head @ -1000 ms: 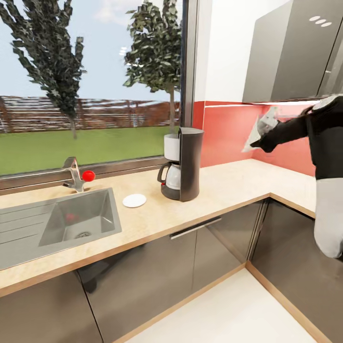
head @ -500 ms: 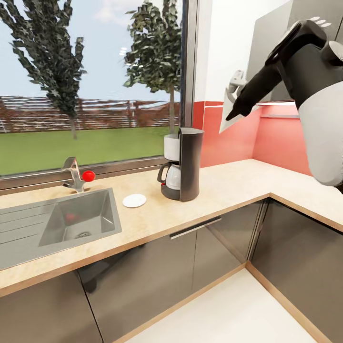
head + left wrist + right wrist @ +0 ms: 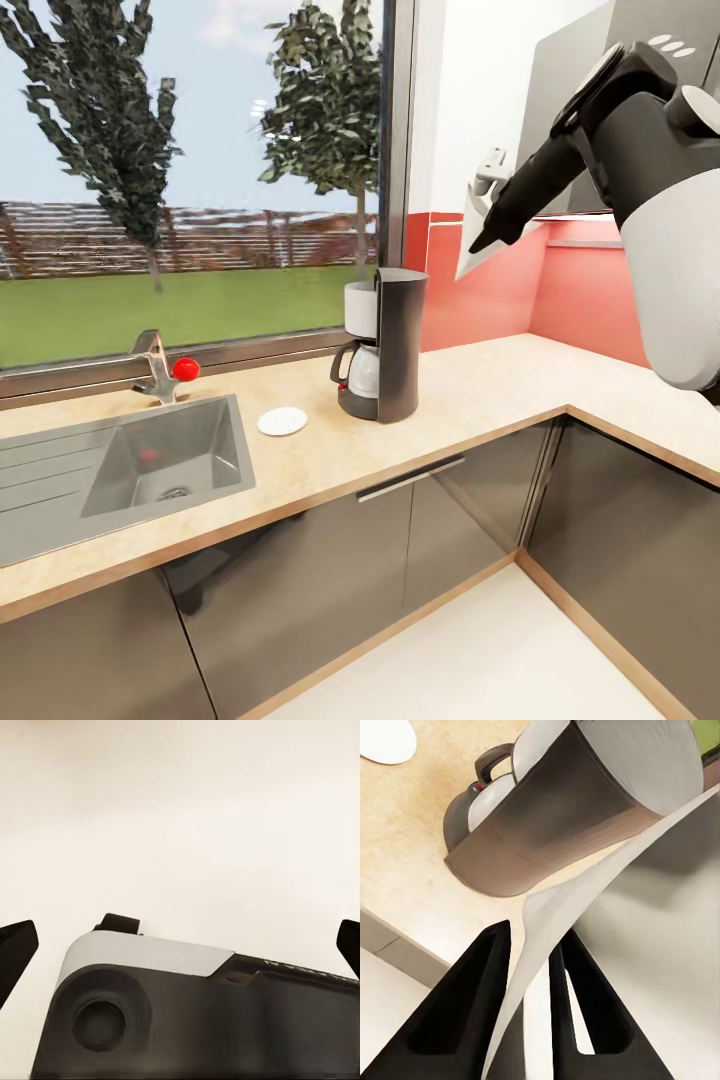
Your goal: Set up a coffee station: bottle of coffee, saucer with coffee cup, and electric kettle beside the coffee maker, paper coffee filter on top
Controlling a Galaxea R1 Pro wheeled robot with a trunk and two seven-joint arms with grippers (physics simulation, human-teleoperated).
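**Filter lifted high, now close above the coffee maker**

Kitchen bench runs long and pale under a big window with trees and grass outside. Going from the left, I see the sink with its tap and a red knob. Next comes the saucer, lying flat and bare on the bench, near the coffee maker but not touching it. The coffee maker stands upright a little further right.

Up high on the right is my right arm. One second ago it was low, over by the red wall. Now it has swung up and come left, closer to the machine. In the last half second it hardly moved. My right tool is pinched tight on the paper coffee filter, a thin white sheet held between the two black fingers. The wrist view looks down on the coffee maker past the sheet.

I think the filter step is close. I must go further left, then down onto the top.

My left tool is spread wide with nothing in it, facing a plain pale surface.
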